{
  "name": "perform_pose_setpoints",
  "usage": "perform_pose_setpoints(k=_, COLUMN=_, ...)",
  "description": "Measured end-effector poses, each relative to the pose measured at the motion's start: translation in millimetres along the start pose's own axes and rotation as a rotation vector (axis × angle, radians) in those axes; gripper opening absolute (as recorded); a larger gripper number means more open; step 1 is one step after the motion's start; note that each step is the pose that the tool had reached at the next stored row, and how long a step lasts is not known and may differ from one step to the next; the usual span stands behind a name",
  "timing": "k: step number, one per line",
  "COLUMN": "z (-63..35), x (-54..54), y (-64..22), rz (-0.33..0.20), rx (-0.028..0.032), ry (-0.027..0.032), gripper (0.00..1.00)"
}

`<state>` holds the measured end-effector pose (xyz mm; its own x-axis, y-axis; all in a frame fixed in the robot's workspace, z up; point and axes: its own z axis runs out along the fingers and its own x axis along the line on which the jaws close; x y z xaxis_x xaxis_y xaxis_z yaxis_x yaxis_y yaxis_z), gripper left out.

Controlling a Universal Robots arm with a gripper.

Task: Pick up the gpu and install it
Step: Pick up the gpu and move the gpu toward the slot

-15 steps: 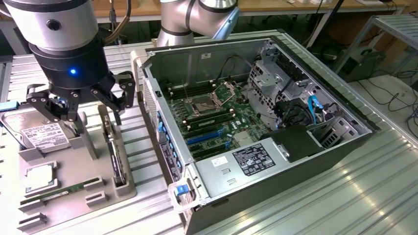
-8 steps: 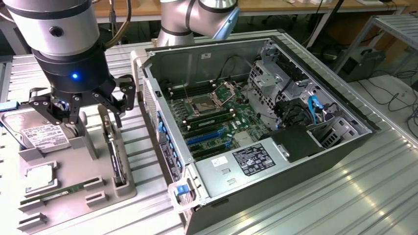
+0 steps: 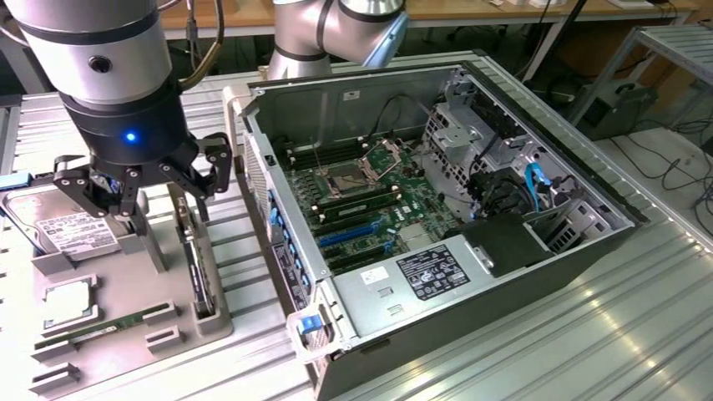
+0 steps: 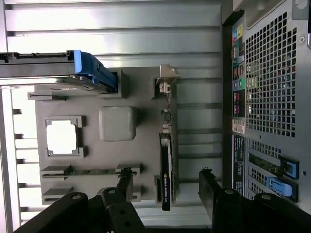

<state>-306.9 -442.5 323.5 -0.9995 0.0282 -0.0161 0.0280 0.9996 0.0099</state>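
Note:
The gpu (image 3: 200, 269) stands on its edge in a slot of the grey parts tray (image 3: 117, 288), on the exterior view's left beside the computer case. In the wrist view the gpu (image 4: 166, 165) is a thin dark card with its silver bracket at one end. My gripper (image 3: 149, 194) hangs open just above the tray. Its two black fingers stand on either side of the card's line in the wrist view, and the gripper (image 4: 167, 178) holds nothing.
The open computer case (image 3: 468, 251) lies right of the tray, with the motherboard and its blue slots (image 3: 354, 236) exposed. The tray (image 4: 143, 145) also holds a hard drive (image 3: 67, 227), a processor (image 3: 69, 299) and a memory stick (image 3: 103, 327). The case's rear panel (image 4: 269, 87) is close beside the gpu.

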Motion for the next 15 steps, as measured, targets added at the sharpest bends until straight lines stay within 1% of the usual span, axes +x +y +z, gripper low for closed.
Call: perform_pose_setpoints(k=15, z=14.4, x=0.2, y=-1.9, rz=0.000, rx=0.0001, ry=0.0000, gripper=0.66)
